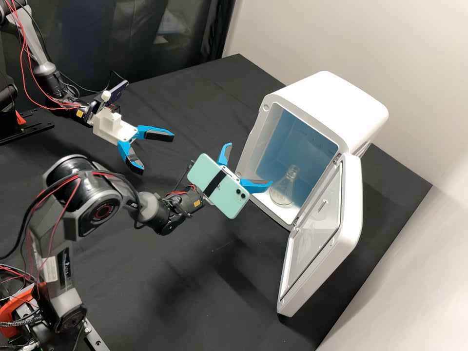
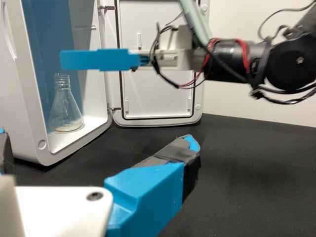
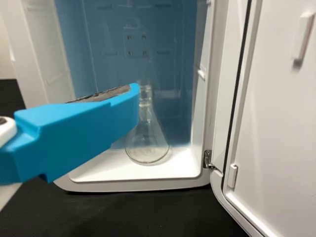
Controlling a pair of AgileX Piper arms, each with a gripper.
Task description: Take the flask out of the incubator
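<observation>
Sizing up the clear glass Erlenmeyer flask (image 3: pixel 148 140), upright on the floor of the open incubator (image 1: pixel 319 97), as light, rigid, slick and breakable, so best pinched gently round the narrow neck by the right gripper (image 1: pixel 249 165), spread wide at the doorway, with the left gripper (image 1: pixel 156 152) likewise agape well back.

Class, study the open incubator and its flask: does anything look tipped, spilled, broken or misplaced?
Nothing stands out. The clear glass conical flask stands upright and looks intact on the floor of the white, blue-lined incubator, its door open; no spill shows.
</observation>
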